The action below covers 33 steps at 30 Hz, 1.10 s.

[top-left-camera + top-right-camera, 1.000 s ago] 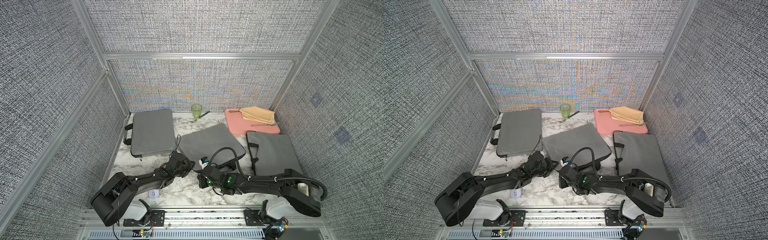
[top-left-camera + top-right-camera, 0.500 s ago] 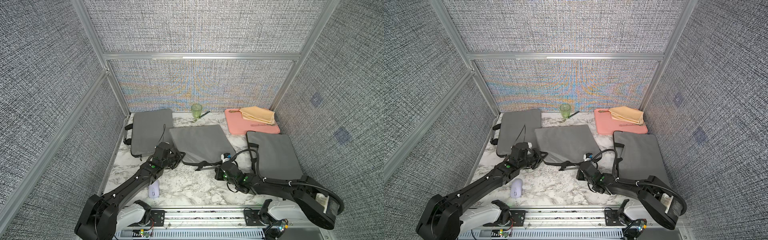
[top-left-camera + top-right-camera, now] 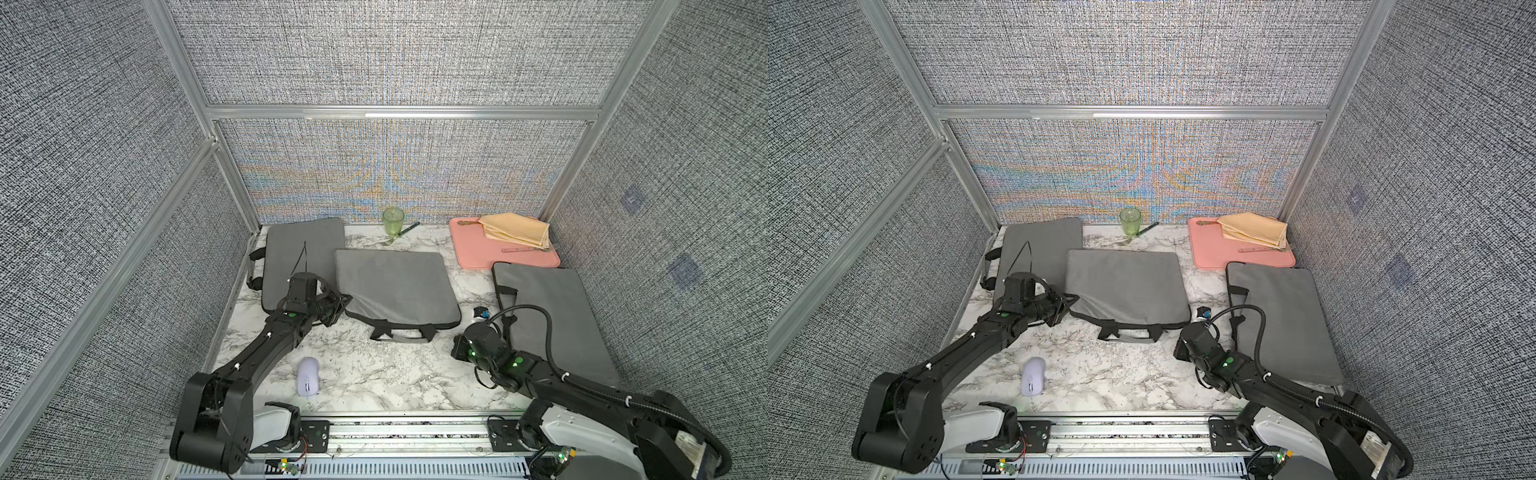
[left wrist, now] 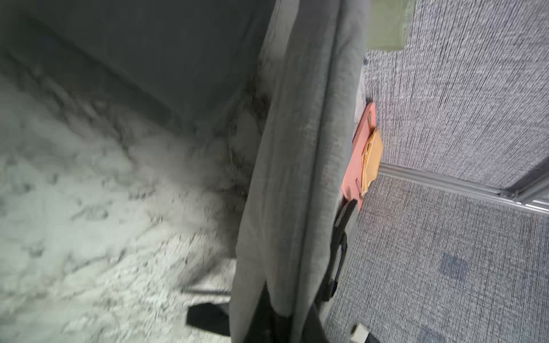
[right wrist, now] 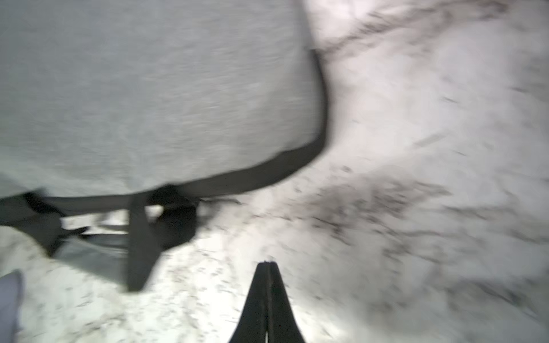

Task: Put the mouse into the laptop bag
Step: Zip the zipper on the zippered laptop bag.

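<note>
Left gripper point(image 3: 344, 300): pinching bag point(image 3: 395, 286) corner, likely to steady it or lift its mouth.
Right gripper point(image 5: 268, 263): pressed together, empty, low over table point(image 3: 374, 374).
Mouse point(image 3: 308, 376): on table, front, outside bag.

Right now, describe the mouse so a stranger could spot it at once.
Find the marble tabletop and go to its front edge. There, just beside the black left arm, lies the mouse. Unlike the flat grey laptop bag behind it, it is small, rounded and pale lilac.
</note>
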Each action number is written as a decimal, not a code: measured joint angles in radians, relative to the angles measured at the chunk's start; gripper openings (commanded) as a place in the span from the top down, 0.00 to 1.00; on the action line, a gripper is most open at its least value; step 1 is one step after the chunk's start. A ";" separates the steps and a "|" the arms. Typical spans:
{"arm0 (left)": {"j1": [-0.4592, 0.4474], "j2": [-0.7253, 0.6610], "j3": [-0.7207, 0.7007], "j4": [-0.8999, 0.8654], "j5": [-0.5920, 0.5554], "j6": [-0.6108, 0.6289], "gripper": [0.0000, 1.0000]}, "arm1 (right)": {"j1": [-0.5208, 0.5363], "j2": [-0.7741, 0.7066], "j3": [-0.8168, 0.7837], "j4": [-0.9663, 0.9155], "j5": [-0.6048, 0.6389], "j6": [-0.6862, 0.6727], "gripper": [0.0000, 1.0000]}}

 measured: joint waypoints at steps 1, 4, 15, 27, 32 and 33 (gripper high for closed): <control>0.009 0.041 0.033 0.006 0.007 0.005 1.00 | 0.001 -0.017 -0.001 -0.037 0.007 -0.001 1.00; 0.018 0.149 0.121 0.018 0.028 0.022 1.00 | 0.006 -0.070 0.000 -0.097 0.003 -0.011 1.00; 0.020 0.234 0.156 0.081 0.024 0.033 1.00 | 0.046 0.018 -0.001 -0.030 -0.034 -0.090 0.87; 0.022 0.034 0.006 -0.007 0.018 0.094 1.00 | -0.060 0.467 0.170 0.267 -0.076 -0.213 0.64; 0.021 -0.007 -0.018 -0.038 0.022 0.101 1.00 | -0.089 0.582 0.249 0.328 -0.108 -0.272 0.64; 0.021 -0.014 -0.016 -0.041 0.022 0.103 1.00 | -0.098 0.598 0.258 0.344 -0.111 -0.275 0.63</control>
